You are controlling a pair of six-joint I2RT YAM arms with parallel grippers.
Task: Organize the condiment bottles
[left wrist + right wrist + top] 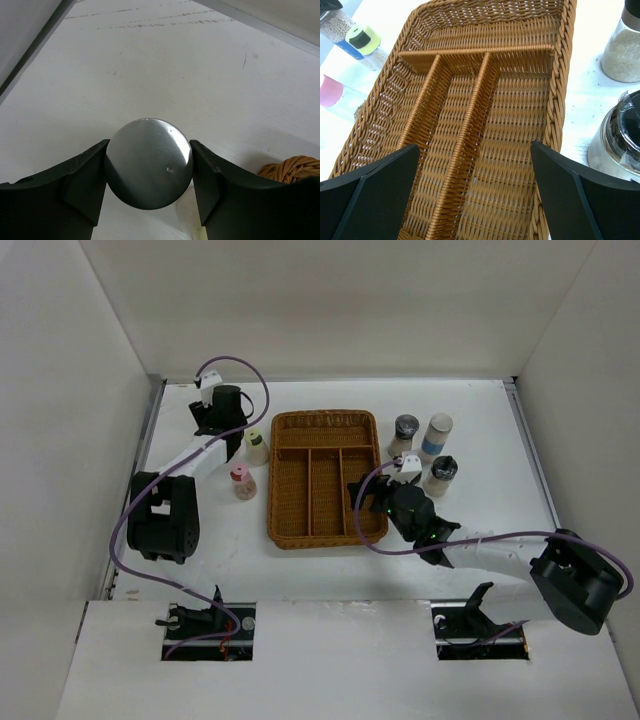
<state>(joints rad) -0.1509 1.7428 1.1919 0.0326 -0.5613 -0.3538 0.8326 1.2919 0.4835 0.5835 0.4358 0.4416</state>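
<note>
Closest to the lens, the left gripper has its dark fingers pressed against both sides of a small round grey-capped jar. It sits just off the far left corner of the brown wicker divided tray, outside it. I'd call it light and rigid, but that smooth round cap looks slick, so a hold lower on the body should resist twisting out.

The right gripper is spread wide and empty, hovering over the tray's compartments.

A yellow-capped jar and a pink-capped jar stand left of the tray. On its right are a tall blue-label jar, a dark-capped jar and a black-capped jar.

The held jar's body is hidden under its cap, and from above the gripper covers it. I cannot tell whether it's lifted or resting.
</note>
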